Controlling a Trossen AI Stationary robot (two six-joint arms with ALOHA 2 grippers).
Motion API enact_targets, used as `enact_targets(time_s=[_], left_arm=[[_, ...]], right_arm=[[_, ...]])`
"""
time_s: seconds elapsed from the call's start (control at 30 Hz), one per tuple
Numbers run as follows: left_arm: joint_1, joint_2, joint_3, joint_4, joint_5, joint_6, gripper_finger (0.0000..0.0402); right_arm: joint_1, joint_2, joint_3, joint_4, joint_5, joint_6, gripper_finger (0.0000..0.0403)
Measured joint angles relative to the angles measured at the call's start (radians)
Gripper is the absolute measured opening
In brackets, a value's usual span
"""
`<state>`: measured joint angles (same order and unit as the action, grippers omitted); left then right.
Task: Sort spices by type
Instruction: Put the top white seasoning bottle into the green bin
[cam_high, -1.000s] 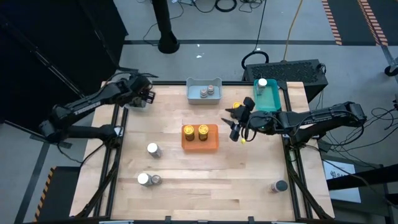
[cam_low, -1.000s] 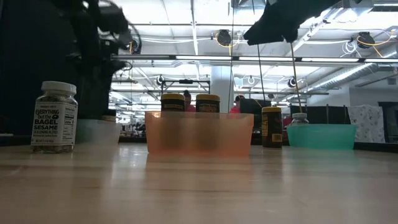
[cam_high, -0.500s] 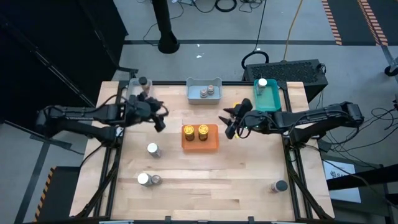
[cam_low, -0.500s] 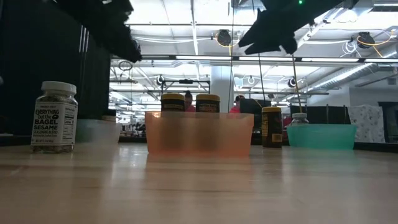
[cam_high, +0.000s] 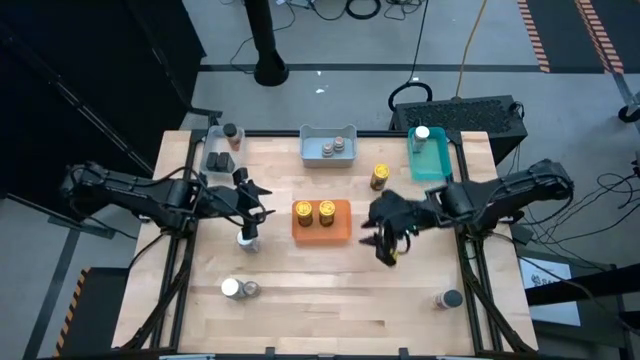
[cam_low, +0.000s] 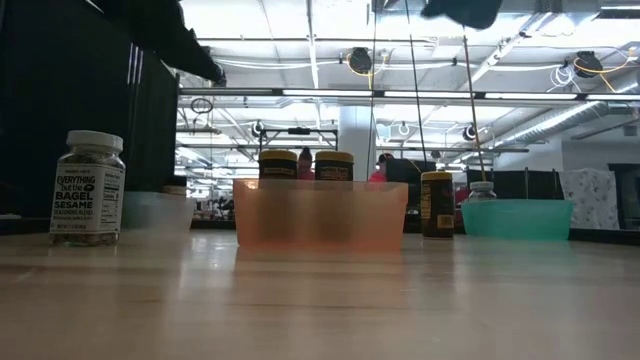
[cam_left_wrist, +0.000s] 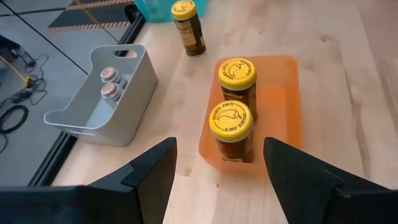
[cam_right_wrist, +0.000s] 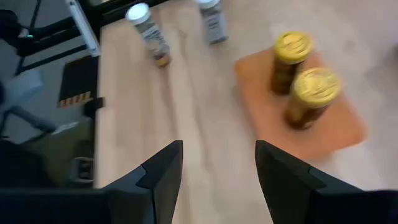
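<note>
Two yellow-lidded spice jars (cam_high: 314, 211) stand in the orange tray (cam_high: 322, 232) at mid-table. A third yellow-lidded jar (cam_high: 380, 177) stands on the table beyond it. My left gripper (cam_high: 262, 202) hovers open just left of the orange tray and just beyond a white-lidded jar (cam_high: 246, 240). In the left wrist view its fingers (cam_left_wrist: 155, 171) frame the tray's jars (cam_left_wrist: 231, 121) without touching. My right gripper (cam_high: 382, 245) hovers open just right of the tray's near right corner. Its wrist view shows the tray's jars (cam_right_wrist: 305, 93) ahead.
A grey tray (cam_high: 310, 150) with grey-lidded jars and a teal tray (cam_high: 432, 165) with a white-lidded jar stand at the far edge. A clear tray (cam_high: 215, 160) with a dark-lidded jar is far left. Two jars (cam_high: 238, 288) stand near left, one (cam_high: 448, 298) near right.
My left gripper has swung from the table's far left corner toward the orange tray and the near edge, and stays open. My right gripper has drawn away from the lone yellow-lidded jar toward the near edge, and is also open. No jar has moved.
</note>
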<state>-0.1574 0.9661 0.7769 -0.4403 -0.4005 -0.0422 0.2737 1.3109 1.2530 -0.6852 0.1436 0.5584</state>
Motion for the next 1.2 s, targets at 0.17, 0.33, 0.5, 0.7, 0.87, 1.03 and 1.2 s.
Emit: enact_targets(time_s=[0.17,0.33,0.5,0.7,0.87,1.03,1.2], left_arm=[[-0.002,0.000,0.000,0.007,-0.001,-0.003,0.0247],[-0.002,0.000,0.000,0.006,-0.002,-0.048,0.0247],[-0.002,0.000,0.000,0.006,-0.002,-0.056,0.0247],[-0.002,0.000,0.000,0.000,0.025,-0.104,0.0247],[-0.032,0.001,0.000,-0.037,0.145,-0.210,0.0247],[-0.132,0.004,0.000,-0.114,0.229,-0.249,0.0247],[-0.174,0.004,0.000,-0.268,0.182,-0.369,0.0247]], right_arm=[[0.064,0.081,0.123,-0.176,0.015,0.200,0.0183],[0.090,0.146,0.151,-0.261,-0.039,0.335,0.0183],[0.117,0.189,0.151,-0.421,-0.301,0.595,0.0183],[0.168,0.193,0.150,-0.436,-0.358,0.707,0.0183],[0.184,0.188,0.150,-0.434,-0.241,0.623,0.0183],[0.191,0.190,0.150,-0.417,-0.074,0.450,0.0183],[0.197,0.192,0.150,-0.406,0.028,0.352,0.0183]])
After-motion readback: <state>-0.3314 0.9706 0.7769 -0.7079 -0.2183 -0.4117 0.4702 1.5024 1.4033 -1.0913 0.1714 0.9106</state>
